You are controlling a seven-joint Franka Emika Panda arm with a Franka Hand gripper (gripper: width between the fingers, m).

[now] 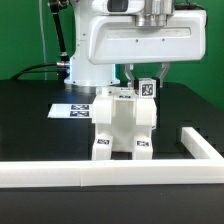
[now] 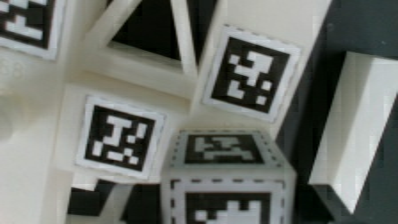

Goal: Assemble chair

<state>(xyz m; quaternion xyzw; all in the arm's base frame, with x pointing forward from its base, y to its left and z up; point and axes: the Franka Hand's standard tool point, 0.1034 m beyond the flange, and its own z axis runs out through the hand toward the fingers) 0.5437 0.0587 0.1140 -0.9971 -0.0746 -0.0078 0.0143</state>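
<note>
My pincer point(image 1: 146, 80) is clamped on the white matte plastic tagged post point(image 1: 148, 90) atop the white blocky chair body point(image 1: 122, 125). Best to seat it upright and turn it to screw it in.

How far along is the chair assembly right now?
Done: several white pieces already stand joined as a partial chair near the border rail. In hand: the gripper is shut on a tagged piece at the chair's top. Left: seating that piece; whether more parts remain, I cannot tell.

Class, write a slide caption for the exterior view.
Jaws shut on a tagged white piece atop the partly assembled chair, behind the border rail.
</note>
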